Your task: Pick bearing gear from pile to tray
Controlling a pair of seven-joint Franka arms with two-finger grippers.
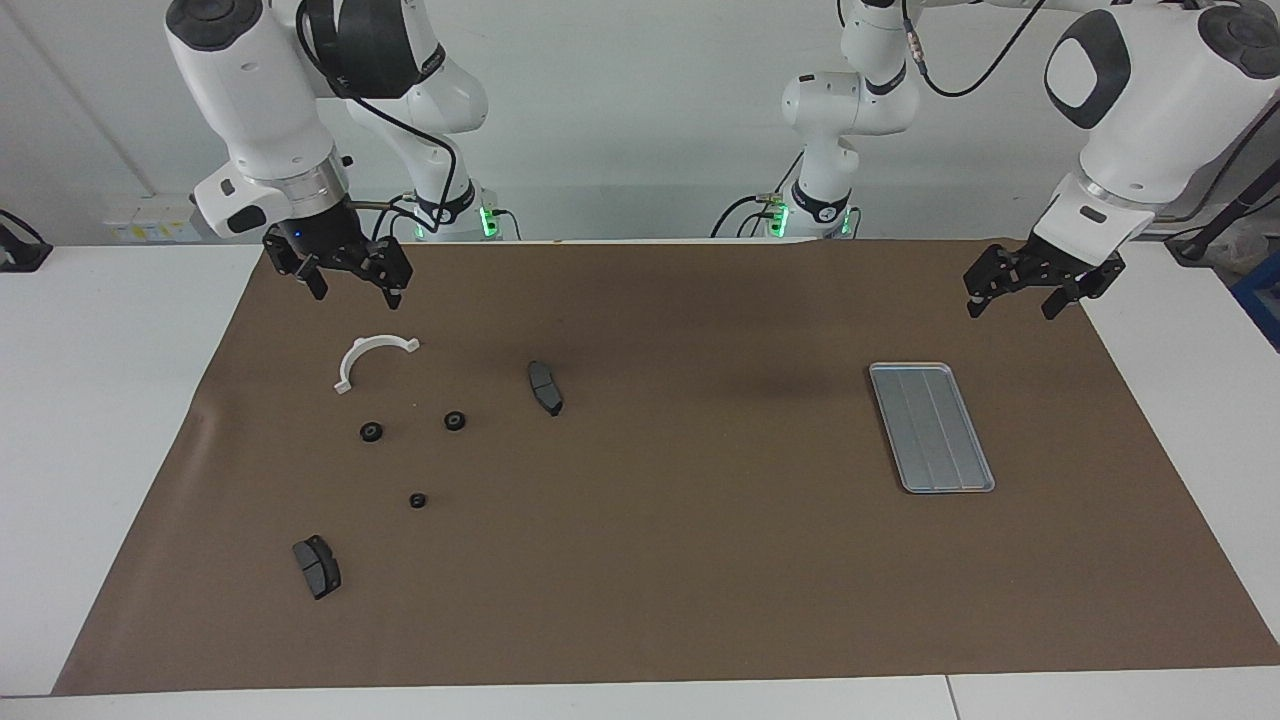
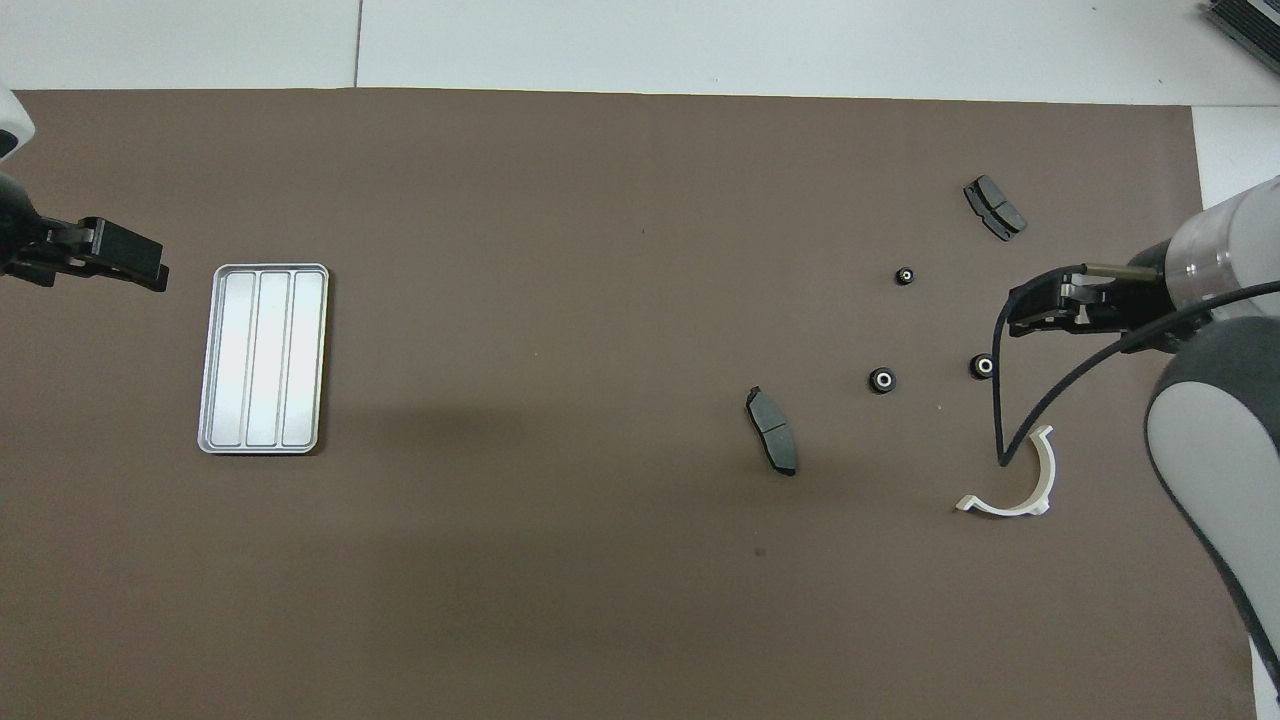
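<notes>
Facing view. Both robots' upper arms cut off at twelve o'clock. Too small to read any teeth on the gears point(image 1: 371, 432) point(image 1: 455, 420) point(image 1: 418, 500).

At ten o'clock, right claw point(image 1: 355, 296) hanging from a wrist pointed steeply down, fingers apart and empty, over the brown mat point(image 1: 640, 580), at eleven o'clock of the white bracket point(image 1: 372, 358). At two o'clock, left claw point(image 1: 1011, 311) on a slanted wrist, fingers apart and empty, over the mat's corner, at one o'clock of the tray point(image 1: 932, 427).

Tray lying flat on the mat at three o'clock, nothing in it. Pile point(image 1: 418, 500) scattered from seven to ten o'clock: three gears at five to six o'clock of the bracket, one grey pad point(image 1: 545, 387) at three o'clock of the bracket, a second pad point(image 1: 316, 566) at seven o'clock. All gears on the mat, well apart from the tray.

Overhead view. Left claw point(image 2: 130, 265) cut by the nine o'clock edge, showing only one black finger block, so no telling its opening here. Right claw point(image 2: 1025, 312) side-on at three o'clock, its arm's grey-and-white shell covering the mat from three to five o'clock.

Black cable point(image 2: 1000, 420) looping down across one end of the bracket point(image 2: 1020, 500) and hiding a little of it. One gear point(image 2: 983, 366) just beside that cable, the other two point(image 2: 881, 380) point(image 2: 904, 276) in plain sight. Tray point(image 2: 263, 358) at nine o'clock, bare.
</notes>
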